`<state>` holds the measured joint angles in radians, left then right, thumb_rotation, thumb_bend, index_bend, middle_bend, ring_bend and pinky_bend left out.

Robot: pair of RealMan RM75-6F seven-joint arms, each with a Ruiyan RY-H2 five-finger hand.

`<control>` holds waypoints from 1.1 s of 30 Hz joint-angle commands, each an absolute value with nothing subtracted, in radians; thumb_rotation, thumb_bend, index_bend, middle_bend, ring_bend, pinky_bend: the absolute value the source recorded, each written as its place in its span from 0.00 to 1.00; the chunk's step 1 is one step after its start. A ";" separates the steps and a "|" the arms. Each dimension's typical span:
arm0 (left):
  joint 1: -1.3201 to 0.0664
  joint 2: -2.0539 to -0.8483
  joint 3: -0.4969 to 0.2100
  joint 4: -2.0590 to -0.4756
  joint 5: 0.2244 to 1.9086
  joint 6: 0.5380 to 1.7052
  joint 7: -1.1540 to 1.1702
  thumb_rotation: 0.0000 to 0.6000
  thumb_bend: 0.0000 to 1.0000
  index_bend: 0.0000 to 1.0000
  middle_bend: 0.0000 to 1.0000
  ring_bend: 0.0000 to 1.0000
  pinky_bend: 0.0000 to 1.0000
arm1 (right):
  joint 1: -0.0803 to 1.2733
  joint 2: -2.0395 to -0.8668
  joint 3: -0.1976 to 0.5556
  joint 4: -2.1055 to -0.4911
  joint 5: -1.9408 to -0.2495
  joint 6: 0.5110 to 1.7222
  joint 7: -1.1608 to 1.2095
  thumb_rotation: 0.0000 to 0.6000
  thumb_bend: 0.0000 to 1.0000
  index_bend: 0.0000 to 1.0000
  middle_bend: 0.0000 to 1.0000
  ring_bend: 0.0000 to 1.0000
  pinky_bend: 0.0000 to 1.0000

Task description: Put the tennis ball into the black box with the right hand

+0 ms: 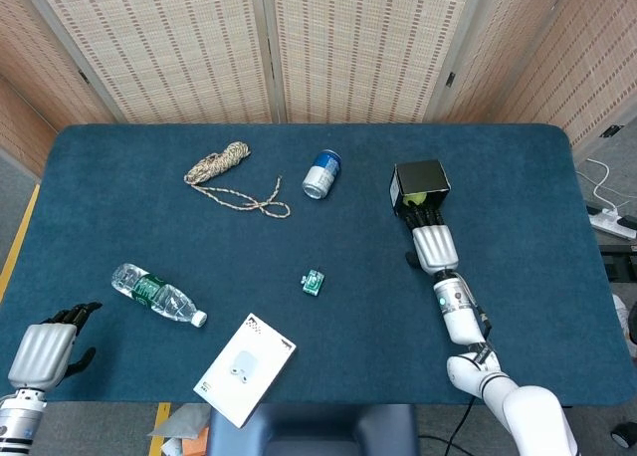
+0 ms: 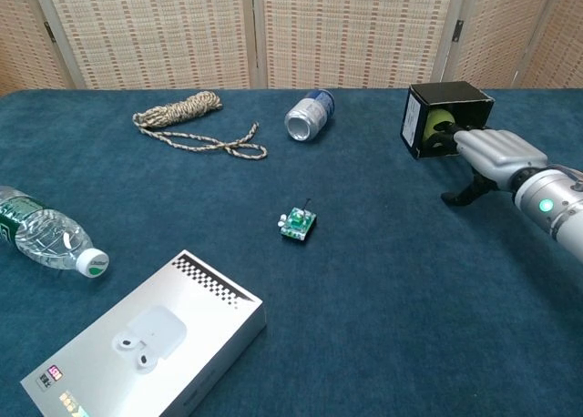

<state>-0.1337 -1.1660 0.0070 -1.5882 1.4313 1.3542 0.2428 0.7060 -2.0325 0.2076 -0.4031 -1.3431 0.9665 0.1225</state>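
Observation:
The black box lies on its side at the table's right, its opening facing the near edge. The yellow-green tennis ball sits just inside that opening. My right hand lies flat before the box with its fingers stretched straight; the dark fingertips reach into the opening and touch the ball, while the thumb sticks out to the side, apart from it. My left hand hangs at the table's near left corner and holds nothing.
A coiled rope and a blue can on its side lie at the back. A water bottle, a small green gadget and a white earbuds carton lie nearer the front.

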 commanded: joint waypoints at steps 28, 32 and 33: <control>-0.133 -1.163 0.009 -1.592 1.441 1.359 0.232 1.00 0.33 0.27 0.39 0.37 0.56 | 0.680 -1.961 0.223 -0.556 -1.333 1.021 0.093 1.00 0.20 0.19 0.13 0.00 0.03; -0.132 -1.160 0.012 -1.595 1.451 1.362 0.223 1.00 0.33 0.27 0.39 0.37 0.56 | 0.612 -1.890 0.206 -0.744 -1.351 1.141 0.004 1.00 0.20 0.27 0.34 0.13 0.22; -0.132 -1.160 0.013 -1.596 1.454 1.363 0.220 1.00 0.33 0.27 0.39 0.37 0.56 | 0.594 -1.872 0.202 -0.791 -1.355 1.175 -0.025 1.00 0.21 0.29 0.37 0.17 0.29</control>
<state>-0.1322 -1.1601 0.0119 -1.5950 1.4532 1.3621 0.2211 0.6524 -1.9328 0.2190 -0.6600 -1.3370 1.0773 0.0521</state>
